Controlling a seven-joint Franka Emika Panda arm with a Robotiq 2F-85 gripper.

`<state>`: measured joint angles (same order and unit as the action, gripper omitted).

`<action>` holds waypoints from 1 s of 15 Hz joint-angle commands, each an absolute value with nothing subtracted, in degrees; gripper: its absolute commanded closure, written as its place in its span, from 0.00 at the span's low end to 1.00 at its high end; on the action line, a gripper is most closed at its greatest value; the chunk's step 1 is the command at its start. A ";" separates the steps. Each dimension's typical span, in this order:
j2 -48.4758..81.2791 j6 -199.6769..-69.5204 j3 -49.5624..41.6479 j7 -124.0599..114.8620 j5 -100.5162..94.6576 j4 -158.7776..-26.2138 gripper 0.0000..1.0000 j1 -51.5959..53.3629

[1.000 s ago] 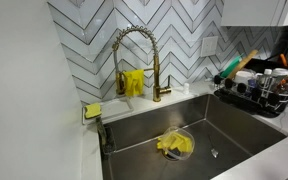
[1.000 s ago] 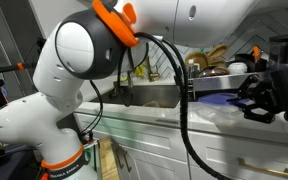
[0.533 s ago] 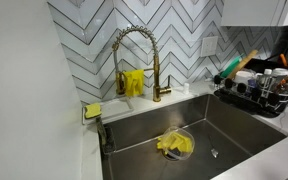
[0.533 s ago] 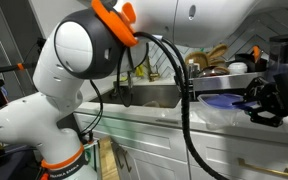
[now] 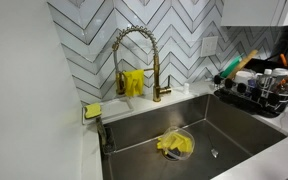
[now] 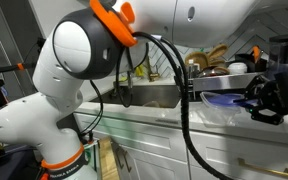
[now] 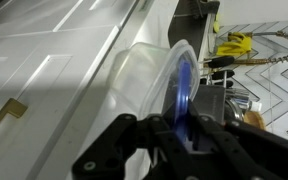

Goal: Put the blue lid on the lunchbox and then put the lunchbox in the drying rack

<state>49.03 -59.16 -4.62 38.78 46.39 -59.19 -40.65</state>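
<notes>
My gripper is shut on the blue lid, which I see edge-on in the wrist view. The lid sits right against the open rim of the clear lunchbox; I cannot tell whether it is seated. In an exterior view the gripper holds the blue lid just above the lunchbox at the counter's front edge. The black wire drying rack stands full of dishes to the right of the sink, away from the gripper.
A gold faucet rises behind the steel sink, which holds a yellow cloth in a clear bowl. A yellow sponge lies at the sink's corner. White cabinet doors are below the counter. The white arm fills the foreground.
The gripper with the blue lid has moved slightly sideways. The sink and rack are unchanged.
</notes>
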 commanded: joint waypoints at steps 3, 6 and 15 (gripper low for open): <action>44.79 -60.96 -5.22 37.49 48.55 -65.00 0.98 -40.81; 42.83 -61.35 -5.33 36.70 48.61 -68.06 0.98 -40.34; 34.53 -67.91 -5.58 35.66 52.33 -83.55 0.98 -40.28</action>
